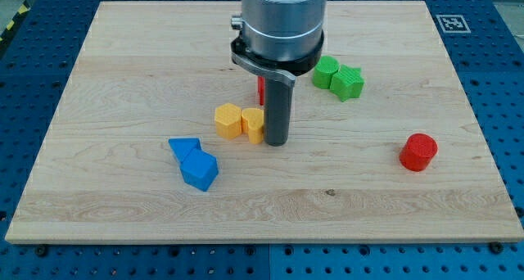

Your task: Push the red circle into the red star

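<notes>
The red circle (pixel 418 151) stands alone at the view's right, near the board's right edge. The red star (pixel 261 90) is mostly hidden behind the rod; only a red sliver shows left of it, near the board's middle. My tip (pixel 276 142) rests on the board just right of a yellow block, touching or nearly touching it. The tip is far to the left of the red circle, and just below the red star.
Two yellow blocks (pixel 228 120) (pixel 254 124) sit side by side left of the tip. Two blue blocks (pixel 184 147) (pixel 200 170) lie at lower left. Two green blocks (pixel 326 70) (pixel 348 82) sit right of the rod. The wooden board (pixel 123 67) lies on a blue pegboard.
</notes>
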You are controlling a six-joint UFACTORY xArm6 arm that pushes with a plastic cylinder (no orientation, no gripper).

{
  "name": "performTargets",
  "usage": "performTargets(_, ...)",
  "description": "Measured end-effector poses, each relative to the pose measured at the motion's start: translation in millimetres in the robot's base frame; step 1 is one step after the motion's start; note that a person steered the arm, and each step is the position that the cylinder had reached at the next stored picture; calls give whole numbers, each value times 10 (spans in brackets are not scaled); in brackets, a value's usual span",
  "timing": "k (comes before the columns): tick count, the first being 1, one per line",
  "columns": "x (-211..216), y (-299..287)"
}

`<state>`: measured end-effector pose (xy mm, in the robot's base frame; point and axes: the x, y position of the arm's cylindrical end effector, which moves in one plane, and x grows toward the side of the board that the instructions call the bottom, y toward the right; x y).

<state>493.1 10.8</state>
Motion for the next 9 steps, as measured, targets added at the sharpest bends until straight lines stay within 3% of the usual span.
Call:
performTargets(1, 313, 501)
performTargets(2, 749, 1531)
performTargets(3, 784, 2384)
performTargets(4, 732, 2550)
performTargets(9, 54, 1728)
